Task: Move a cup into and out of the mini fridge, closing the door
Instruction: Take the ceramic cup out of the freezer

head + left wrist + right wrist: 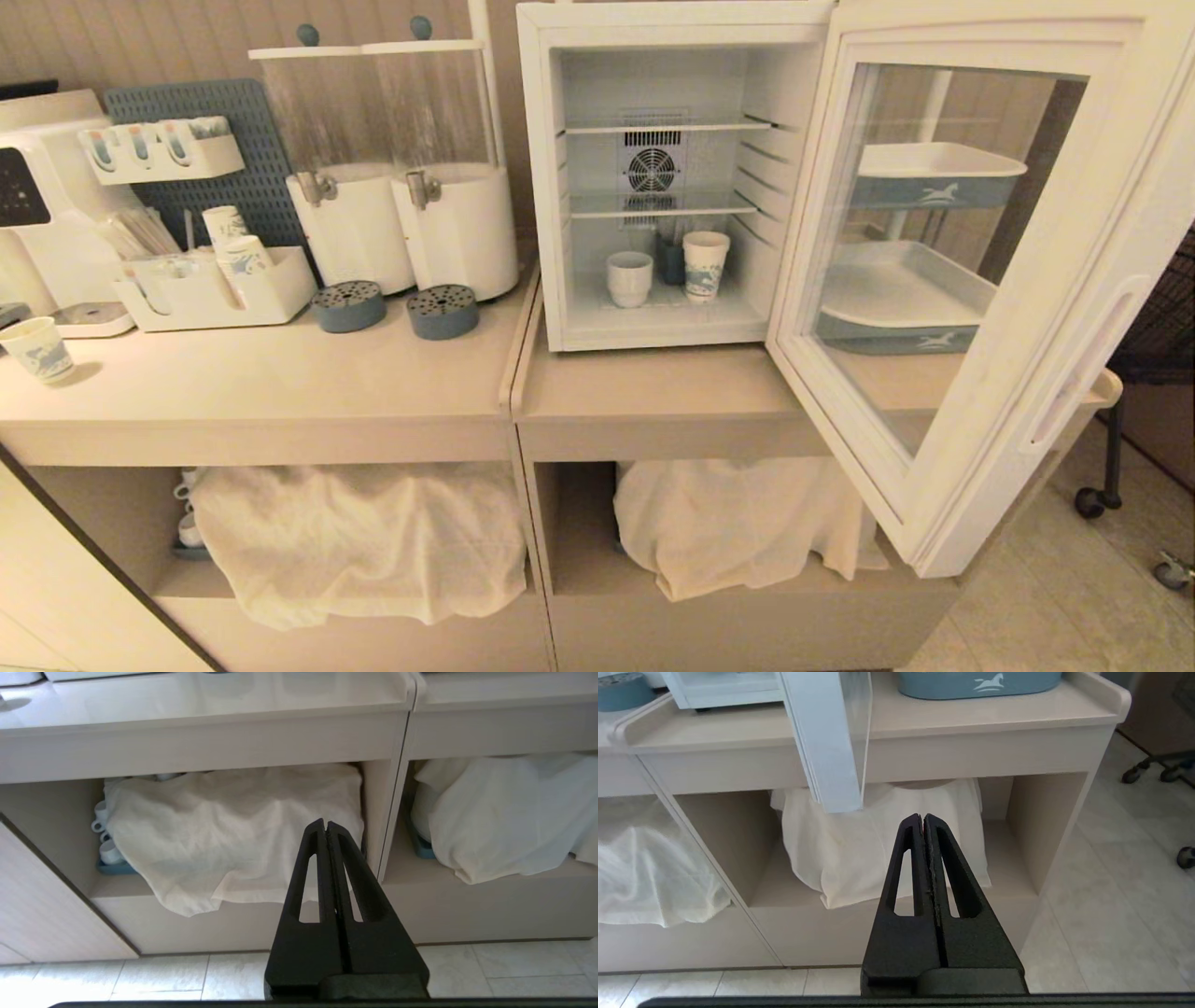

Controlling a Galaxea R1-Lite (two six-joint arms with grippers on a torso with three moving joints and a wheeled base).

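Closest in, the left claw [325, 823] and the right claw [923, 817] both hang low in front of the table [653, 397], tips pressed together and holding nothing. The left one faces a cloth [229, 835] on the shelf underneath. The right one sits just below the bottom corner of the door [831, 756].

Up on the table, the door [971, 280] stands wide open and sticks out past the table edge. Farther back, inside the fridge [672, 177], the cup [629, 278] sits on the floor of it, near a paper cup [705, 266] (the taller one with blue marks).

What could go wrong? I think an arm going up could bump the door from below, since it hangs right over the right claw. Reaching in, a claw could knock the paper cup over or catch a wire shelf [663, 207].
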